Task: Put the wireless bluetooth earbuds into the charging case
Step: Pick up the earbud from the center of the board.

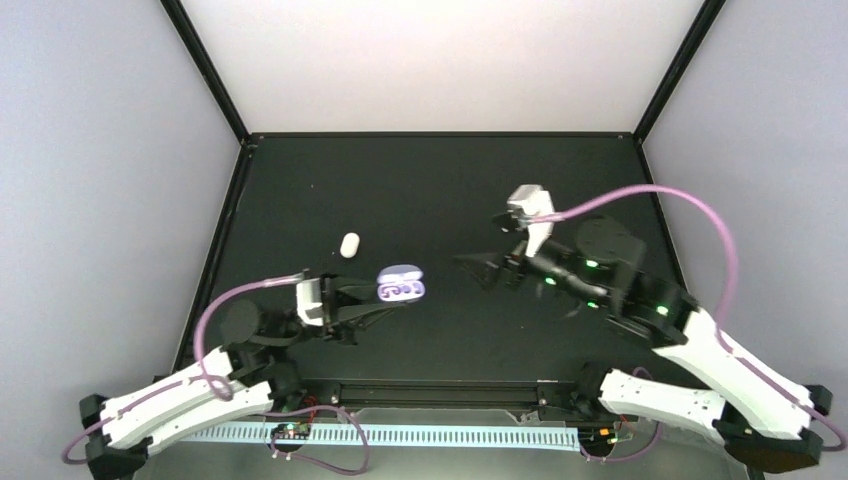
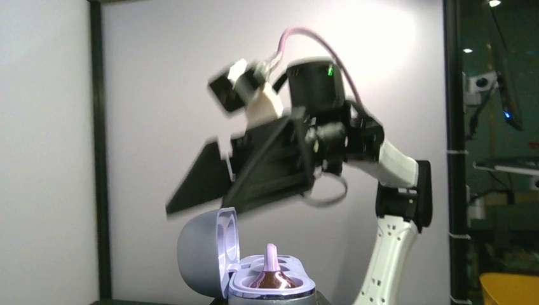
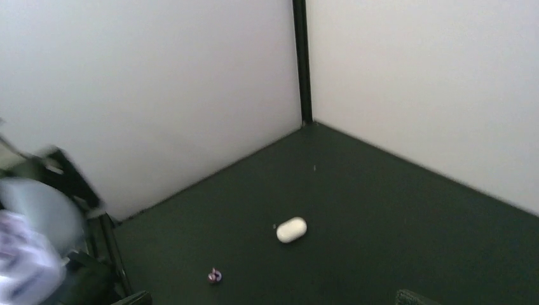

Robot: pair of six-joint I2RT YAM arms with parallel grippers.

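Gripping case (image 1: 400,286), left pincer (image 1: 383,298) near table (image 1: 440,180) centre

The charging case (image 1: 400,286) is lilac, the other case (image 1: 349,244) white, an earbud (image 3: 215,275) purple, the table (image 1: 450,180) black.

Two robot arms are in view, the left arm (image 1: 180,400) and the right arm (image 1: 705,365). Each carries one gripper, two in all: the left gripper (image 1: 385,300) and the right gripper (image 1: 478,270). There are two charging cases, one white case (image 1: 349,244) and one purple case (image 1: 400,286). Two purple earbuds show: one earbud (image 2: 271,273) in the purple case, one earbud (image 3: 215,275) on the single black table (image 1: 440,190). Two pink cables, the left cable (image 1: 212,312) and the right cable (image 1: 700,213), complete the count
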